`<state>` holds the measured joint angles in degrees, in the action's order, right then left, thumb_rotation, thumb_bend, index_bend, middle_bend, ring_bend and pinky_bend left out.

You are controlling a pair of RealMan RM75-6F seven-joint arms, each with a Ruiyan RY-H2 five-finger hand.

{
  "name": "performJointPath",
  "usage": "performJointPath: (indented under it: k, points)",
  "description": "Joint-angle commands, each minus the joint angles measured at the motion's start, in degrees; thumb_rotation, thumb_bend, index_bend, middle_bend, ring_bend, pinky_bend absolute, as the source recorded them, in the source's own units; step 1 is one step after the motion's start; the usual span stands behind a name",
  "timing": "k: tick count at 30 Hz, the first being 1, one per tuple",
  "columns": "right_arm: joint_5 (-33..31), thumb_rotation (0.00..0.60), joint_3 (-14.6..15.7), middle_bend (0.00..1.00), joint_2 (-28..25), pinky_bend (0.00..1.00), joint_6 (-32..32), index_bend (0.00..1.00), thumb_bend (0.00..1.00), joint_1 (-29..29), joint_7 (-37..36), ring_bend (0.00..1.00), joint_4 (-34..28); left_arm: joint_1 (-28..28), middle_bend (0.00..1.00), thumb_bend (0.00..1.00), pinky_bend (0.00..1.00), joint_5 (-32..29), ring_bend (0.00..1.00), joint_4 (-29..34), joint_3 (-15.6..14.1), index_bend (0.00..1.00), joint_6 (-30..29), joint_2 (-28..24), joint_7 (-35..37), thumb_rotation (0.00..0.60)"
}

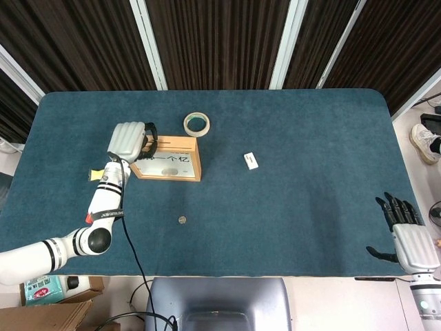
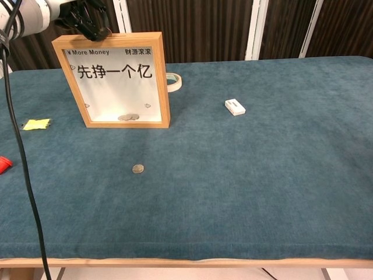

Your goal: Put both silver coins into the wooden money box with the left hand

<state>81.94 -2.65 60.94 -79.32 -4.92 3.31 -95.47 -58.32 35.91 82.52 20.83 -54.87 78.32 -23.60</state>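
Observation:
The wooden money box (image 1: 171, 165) (image 2: 113, 79) stands upright at the table's left centre, with a white front panel. Two coins lie at its bottom behind the panel (image 2: 129, 117). My left hand (image 1: 129, 141) (image 2: 87, 22) hovers over the box's top left corner, its fingers curled down and its dark fingertips close together at the top edge. No coin shows between them. One silver coin (image 1: 182, 221) (image 2: 137, 168) lies flat on the cloth in front of the box. My right hand (image 1: 406, 234) hovers at the front right table edge, fingers spread and empty.
A tape roll (image 1: 197, 124) (image 2: 173, 80) lies behind the box. A small white block (image 1: 251, 161) (image 2: 235, 107) sits to its right. A yellow scrap (image 1: 93, 174) (image 2: 36, 123) and a red item (image 2: 3, 164) lie at the left. A black cable (image 2: 23, 175) hangs from my left arm.

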Motion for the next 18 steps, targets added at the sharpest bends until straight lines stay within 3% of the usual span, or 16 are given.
performJointPath:
  k: [1, 10, 14, 18]
  points:
    - [0.05, 0.600, 0.00, 0.00, 0.01, 0.00, -0.08, 0.00, 0.10, 0.01, 0.05, 0.00, -0.06, 0.12, 1.00, 0.53, 1.00, -0.08, 1.00, 0.29, 0.05, 0.50, -0.08, -0.19, 0.23, 0.600]
    - [0.25, 0.600, 0.08, 0.00, 0.06, 0.00, -0.19, 0.00, 0.10, 0.02, 0.19, 0.00, -0.16, 1.01, 1.00, 0.53, 1.00, 2.29, 1.00, 3.46, 0.06, 0.48, -2.30, -1.36, 1.01, 0.600]
    - [0.42, 0.600, 0.16, 0.00, 0.10, 0.00, -0.18, 0.00, 0.10, 0.00, 0.28, 0.00, -0.20, 4.04, 1.00, 0.47, 1.00, 9.90, 1.00, 10.44, -0.77, 0.41, -6.89, -3.45, 3.85, 0.600]
    - [1.10, 0.600, 0.49, 0.00, 0.11, 0.00, -0.42, 0.00, 0.10, 0.10, 0.47, 0.00, -0.44, 9.74, 1.00, 0.42, 1.00, 19.98, 1.00, 19.64, -4.19, 0.38, -13.30, -5.50, 7.82, 0.600]
